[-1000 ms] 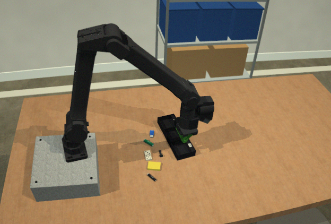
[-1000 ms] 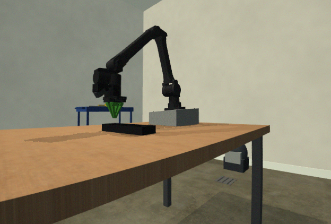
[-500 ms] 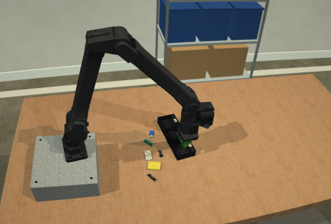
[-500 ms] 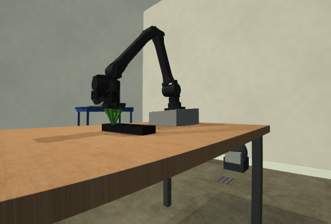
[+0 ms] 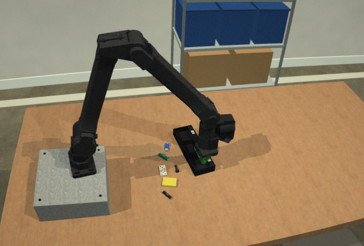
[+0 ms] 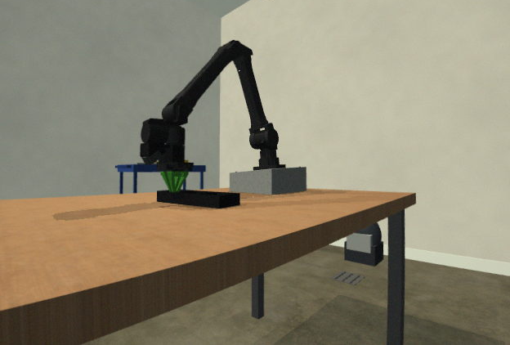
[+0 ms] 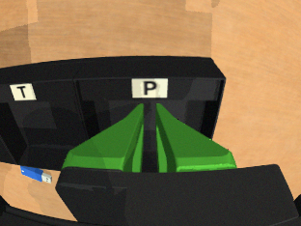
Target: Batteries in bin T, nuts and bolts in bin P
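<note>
1. End effector point(image 5: 204, 162) point(image 6: 175, 191) point(image 7: 150, 111): nearly closed, tips slightly apart, nothing seen held; lowered at the bin marked P point(image 5: 205, 172) point(image 6: 164, 197) point(image 7: 193, 68).
2. Bolt point(image 5: 176, 168), one seen: found on the desk point(image 5: 279, 178) point(image 6: 123, 242) point(image 7: 260, 97), outside the bins, just past 9 o'clock toward 8 from the end effector in the top view. Long axis is set near 12-to-6, the thicker end at 6. For its pickup, a lift over the bin wall and a move toward 9 are judged needed, with the fingers opened and set across that axis.
3. Green battery point(image 5: 163, 156), one, as judged: near 9 o'clock, farther off than the bolt; long axis 10-to-4.
4. Bin marked T point(image 7: 48, 65), one: adjoining the P bin, at 9 o'clock in the wrist view.
5. Nuts: none identified; bin contents are partly hidden.
6. Others: one blue USB stick point(image 5: 166, 146) point(image 7: 34, 174), one domino point(image 5: 162, 170), one yellow block point(image 5: 169, 182), one small black stick point(image 5: 167, 194), its kind not told.
</note>
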Available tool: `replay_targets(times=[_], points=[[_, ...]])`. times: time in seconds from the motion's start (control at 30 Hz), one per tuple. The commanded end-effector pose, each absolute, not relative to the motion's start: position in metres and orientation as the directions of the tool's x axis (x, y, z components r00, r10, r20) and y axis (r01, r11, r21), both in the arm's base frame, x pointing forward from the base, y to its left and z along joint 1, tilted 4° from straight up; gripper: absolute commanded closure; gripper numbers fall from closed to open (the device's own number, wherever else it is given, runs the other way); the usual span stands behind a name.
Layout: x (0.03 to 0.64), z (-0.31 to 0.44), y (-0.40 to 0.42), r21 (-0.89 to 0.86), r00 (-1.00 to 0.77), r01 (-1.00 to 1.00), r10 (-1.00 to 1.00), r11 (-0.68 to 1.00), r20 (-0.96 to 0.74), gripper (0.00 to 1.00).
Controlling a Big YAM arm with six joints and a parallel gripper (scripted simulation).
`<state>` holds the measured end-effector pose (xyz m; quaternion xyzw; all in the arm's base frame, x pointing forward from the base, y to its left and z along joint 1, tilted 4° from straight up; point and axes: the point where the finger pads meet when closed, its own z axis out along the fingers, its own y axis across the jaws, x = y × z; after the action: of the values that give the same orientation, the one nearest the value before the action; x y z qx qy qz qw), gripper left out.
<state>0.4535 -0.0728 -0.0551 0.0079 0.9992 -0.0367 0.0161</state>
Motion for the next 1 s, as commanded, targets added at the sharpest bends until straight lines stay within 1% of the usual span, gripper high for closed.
replay_targets(times=[0.0,0.97], points=[[0.4555,-0.0507,-0.0768,-0.077,-0.998,0.012,0.008,0.997,-0.057,0.92],[0.4546,-0.0469,-0.0771,-0.078,-0.998,0.013,0.008,0.997,-0.067,0.92]])
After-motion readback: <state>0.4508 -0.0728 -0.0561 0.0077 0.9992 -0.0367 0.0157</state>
